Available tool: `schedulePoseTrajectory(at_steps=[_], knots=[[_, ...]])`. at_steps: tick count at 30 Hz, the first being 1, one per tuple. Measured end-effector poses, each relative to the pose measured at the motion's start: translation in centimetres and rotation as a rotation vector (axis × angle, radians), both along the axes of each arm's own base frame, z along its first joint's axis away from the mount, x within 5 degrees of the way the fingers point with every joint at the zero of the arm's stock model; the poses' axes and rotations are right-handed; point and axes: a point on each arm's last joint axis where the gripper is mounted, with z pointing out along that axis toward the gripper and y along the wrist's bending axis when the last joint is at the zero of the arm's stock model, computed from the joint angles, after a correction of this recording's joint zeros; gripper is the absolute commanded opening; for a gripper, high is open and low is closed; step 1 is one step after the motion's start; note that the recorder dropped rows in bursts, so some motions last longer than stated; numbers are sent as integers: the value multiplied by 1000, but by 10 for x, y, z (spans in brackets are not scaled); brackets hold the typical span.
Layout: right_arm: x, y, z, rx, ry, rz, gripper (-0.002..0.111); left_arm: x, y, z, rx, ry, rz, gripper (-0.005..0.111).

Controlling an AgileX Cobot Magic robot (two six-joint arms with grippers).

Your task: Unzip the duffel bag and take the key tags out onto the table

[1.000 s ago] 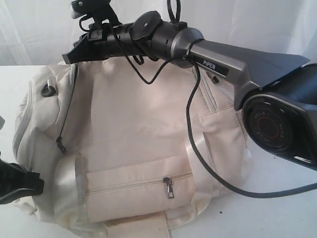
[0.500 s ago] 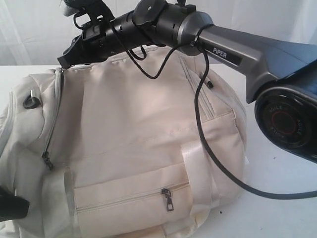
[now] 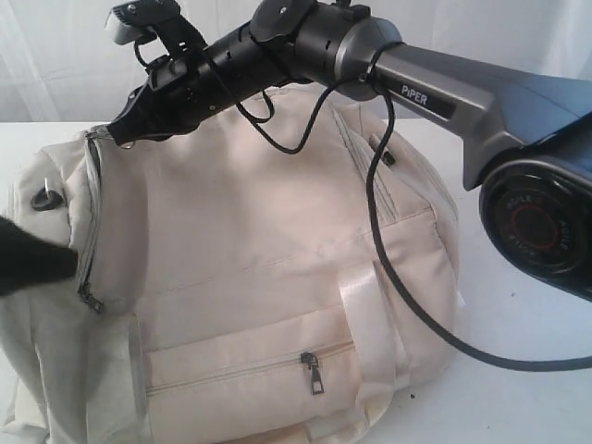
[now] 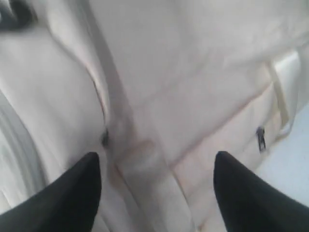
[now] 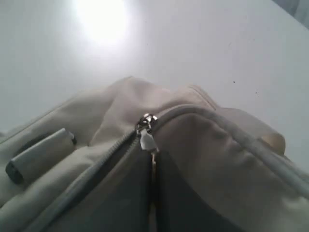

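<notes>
White desk and a pale curtain behind it frame the scene. On the desk lies the duffel bag, its long axis running left to right across the exterior view. Its front pocket faces the camera and is zipped shut. The key tags are nowhere in view. None lie on the desk, so they are presumably inside the bag.

At the bag's top left corner sits the zip slider. Its pull tab hangs down into the closed right gripper, which appears to pinch it. That arm reaches across the middle from the right, stretched above the top of the bag. How much of the zip is open I cannot tell.

The left gripper is spread wide and holds nothing. It hovers just beside the bag's left end, near the end zip pull, and is blurred in the exterior view.

The slider lies at the end farthest from the right arm's base. The pull would therefore likely run along the bag's length, back toward the right. The left gripper is nearer that end and looks placed to clamp fabric so the bag does not drag along.
</notes>
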Motion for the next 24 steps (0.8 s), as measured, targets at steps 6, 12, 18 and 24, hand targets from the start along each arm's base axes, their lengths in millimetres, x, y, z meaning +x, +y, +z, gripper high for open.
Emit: schedulePoseTrajectory(at_steps=[6, 12, 18, 24], knots=[[-1, -3, 20, 51, -32, -27, 0, 31, 6, 16, 79, -261, 78, 60], [0, -3, 25, 67, -75, -33, 0, 72, 0, -19, 115, -136, 104, 74], [0, -3, 26, 72, -101, -36, 0, 98, -9, -39, 72, -46, 132, 71], [3, -2, 28, 86, -141, -58, 0, 111, -23, -50, 89, -62, 132, 26]])
